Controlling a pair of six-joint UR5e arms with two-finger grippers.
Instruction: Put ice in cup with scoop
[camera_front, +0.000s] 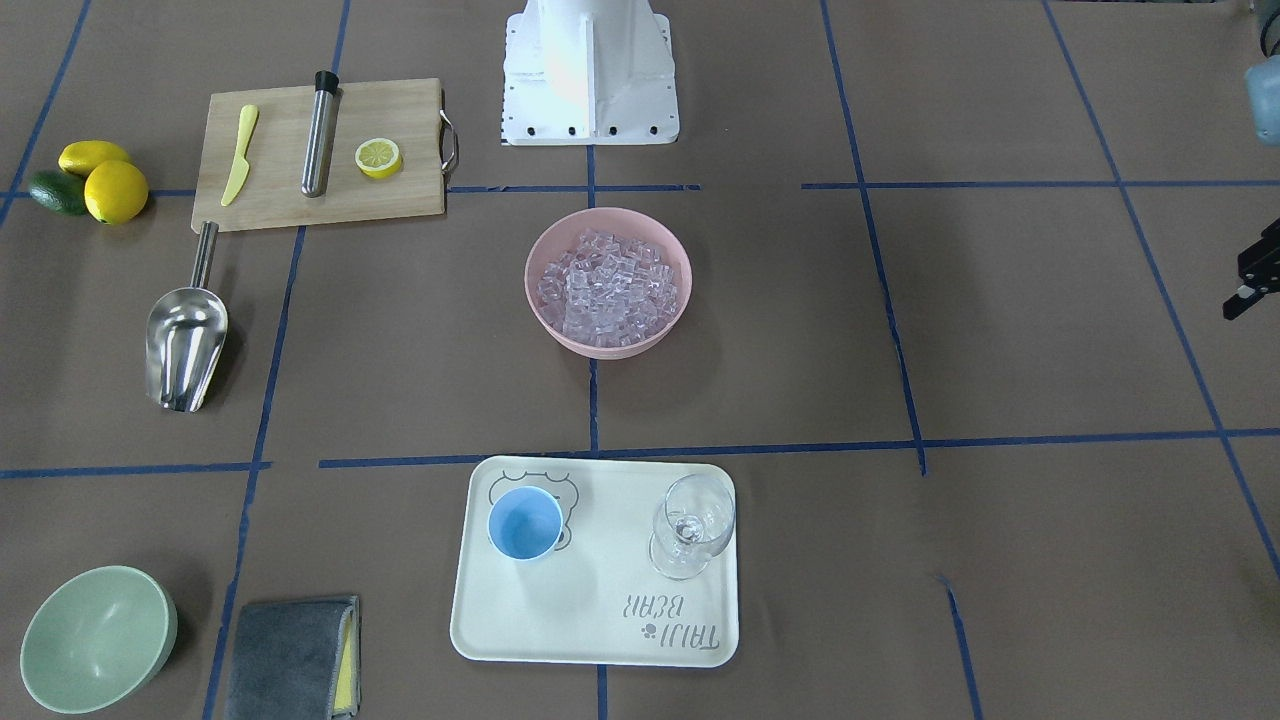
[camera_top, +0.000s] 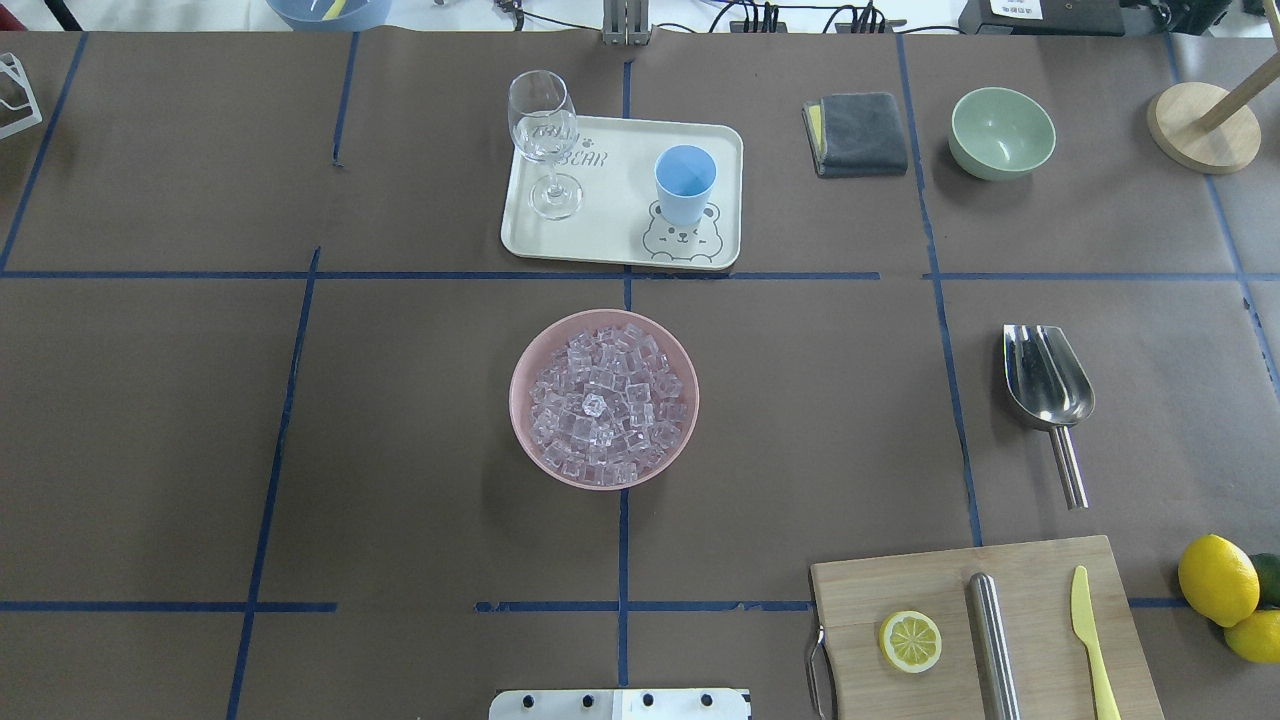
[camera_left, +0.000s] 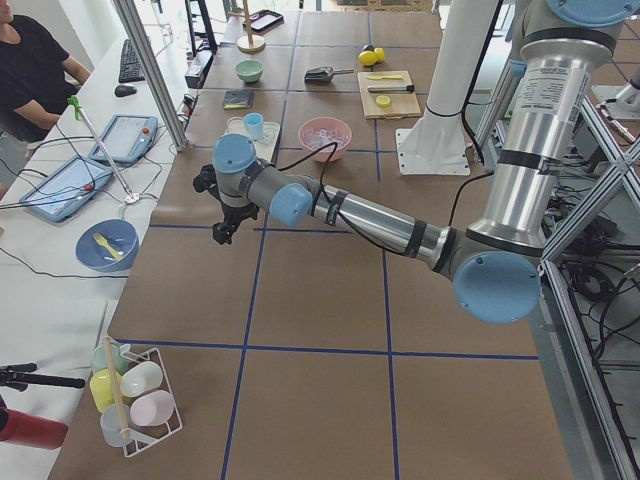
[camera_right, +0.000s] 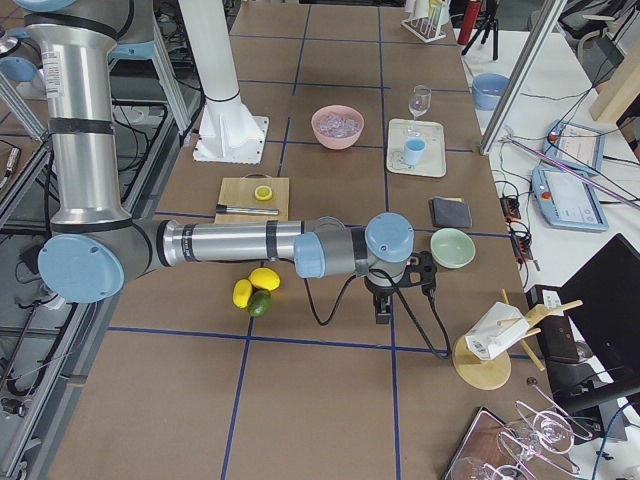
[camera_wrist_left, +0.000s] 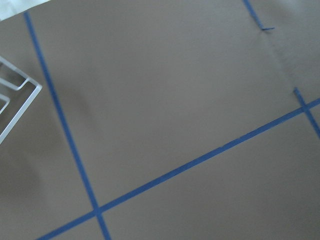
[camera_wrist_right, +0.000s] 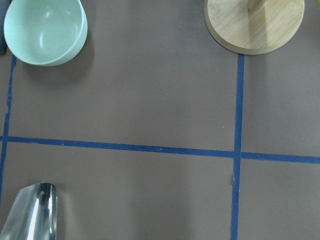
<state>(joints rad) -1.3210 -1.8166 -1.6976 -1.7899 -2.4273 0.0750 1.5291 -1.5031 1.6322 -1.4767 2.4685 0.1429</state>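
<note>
The ice (camera_top: 603, 400) is a heap of small clear cubes filling a pink bowl (camera_top: 520, 420) at mid-table. A light-blue cup (camera_top: 685, 183) stands upright and empty on a cream tray (camera_top: 610, 235) beyond the bowl. The steel scoop (camera_top: 1045, 375) lies flat on the table to the right, handle toward the robot; its tip (camera_wrist_right: 32, 212) shows in the right wrist view. My right gripper (camera_right: 382, 318) hangs above the table past the scoop, touching nothing; it is open. My left gripper (camera_left: 220, 235) hovers far out on the left, a sliver at the front view's edge (camera_front: 1240, 300), open.
A wine glass (camera_top: 545, 130) shares the tray. A cutting board (camera_top: 870, 590) carries a lemon half, a steel tube (camera_front: 320, 135) and a yellow knife. Lemons (camera_top: 1215, 580), a green bowl (camera_top: 1002, 130), a grey cloth (camera_top: 855, 120) and a wooden stand base (camera_top: 1203, 127) sit on the right.
</note>
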